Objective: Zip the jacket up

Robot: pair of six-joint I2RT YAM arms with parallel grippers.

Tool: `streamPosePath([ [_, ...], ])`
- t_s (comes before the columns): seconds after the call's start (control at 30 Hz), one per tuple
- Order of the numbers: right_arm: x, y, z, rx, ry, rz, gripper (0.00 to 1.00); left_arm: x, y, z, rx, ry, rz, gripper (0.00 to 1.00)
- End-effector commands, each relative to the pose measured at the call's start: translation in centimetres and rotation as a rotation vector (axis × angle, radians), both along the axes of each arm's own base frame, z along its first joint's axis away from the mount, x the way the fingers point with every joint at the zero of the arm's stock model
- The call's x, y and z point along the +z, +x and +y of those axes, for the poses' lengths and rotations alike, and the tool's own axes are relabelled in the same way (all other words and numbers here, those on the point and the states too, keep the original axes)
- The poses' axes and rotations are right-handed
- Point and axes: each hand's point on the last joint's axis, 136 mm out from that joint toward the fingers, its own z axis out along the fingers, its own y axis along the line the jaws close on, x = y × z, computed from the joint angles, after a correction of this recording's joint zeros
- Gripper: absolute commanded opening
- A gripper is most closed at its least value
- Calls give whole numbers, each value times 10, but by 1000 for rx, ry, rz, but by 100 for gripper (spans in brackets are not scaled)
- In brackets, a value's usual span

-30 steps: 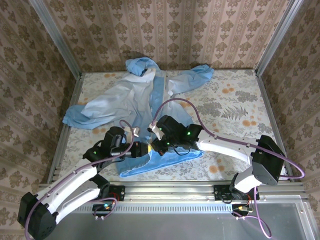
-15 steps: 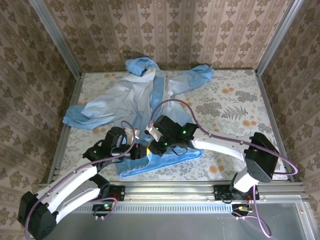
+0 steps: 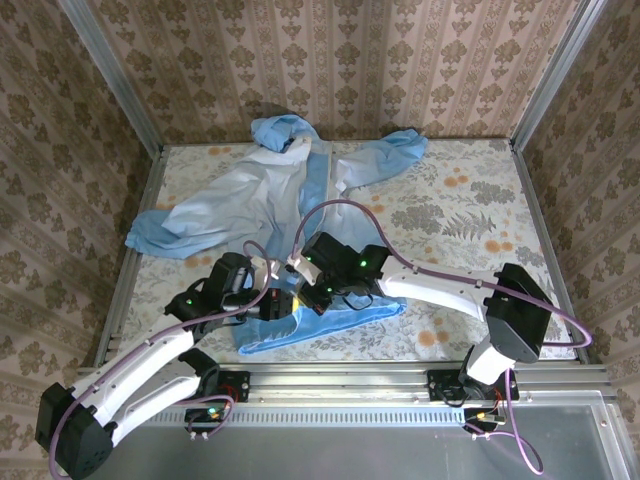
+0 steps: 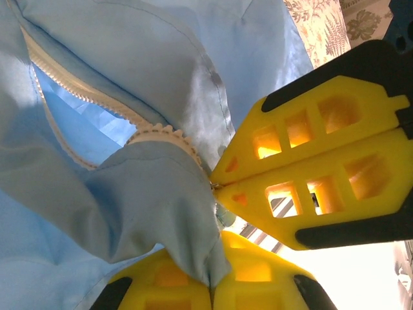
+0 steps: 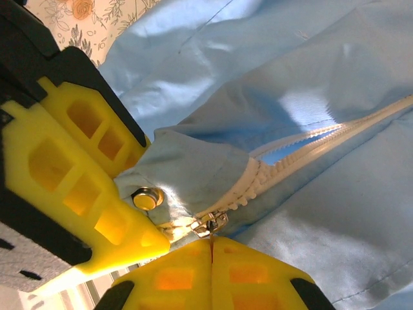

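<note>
A thin light-blue hooded fabric jacket [image 3: 240, 205] lies spread on the floral tabletop [image 3: 460, 200]. At its near hem, the left end effector [image 4: 210, 279] pinches the cloth and the right end effector [image 5: 211, 248] clamps the small metal zipper slider [image 5: 210, 223]. The slippery cloth could pull free, or loose fabric could snag in the whitish toothed zipper tape [image 5: 310, 145].

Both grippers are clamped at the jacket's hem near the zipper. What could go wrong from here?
The right gripper pinches just the small zipper pull at its jaws' tips, so it might slip off. The jacket bunches beside the zipper teeth and could snag. The left gripper sits very close, so the two may bump.
</note>
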Motion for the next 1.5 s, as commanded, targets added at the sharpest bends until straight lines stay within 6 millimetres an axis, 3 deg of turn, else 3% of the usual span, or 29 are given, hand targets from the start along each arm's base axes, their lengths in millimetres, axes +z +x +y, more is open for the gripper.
streamPosePath([
  [0.0,-4,-6,7,56,-11,4,7,26,0,-9,-52,-59,-51,0],
  [0.1,-4,-9,15,85,20,16,10,28,1,-9,-52,-68,-53,0],
  [0.23,-3,-1,17,67,16,-9,0,29,1,-8,-47,-72,-54,0],
  [0.47,8,37,-5,-133,-20,-138,0,31,0,-3,-28,-79,-55,0],
  [0.57,14,45,-9,-186,19,-158,0,30,-1,-2,-21,-84,-53,0],
  [1.03,23,57,-20,-237,41,-183,0,31,-6,1,-31,-79,-32,0],
  [1.47,21,61,-17,-175,13,-160,0,35,-15,4,-48,-75,-15,0],
])
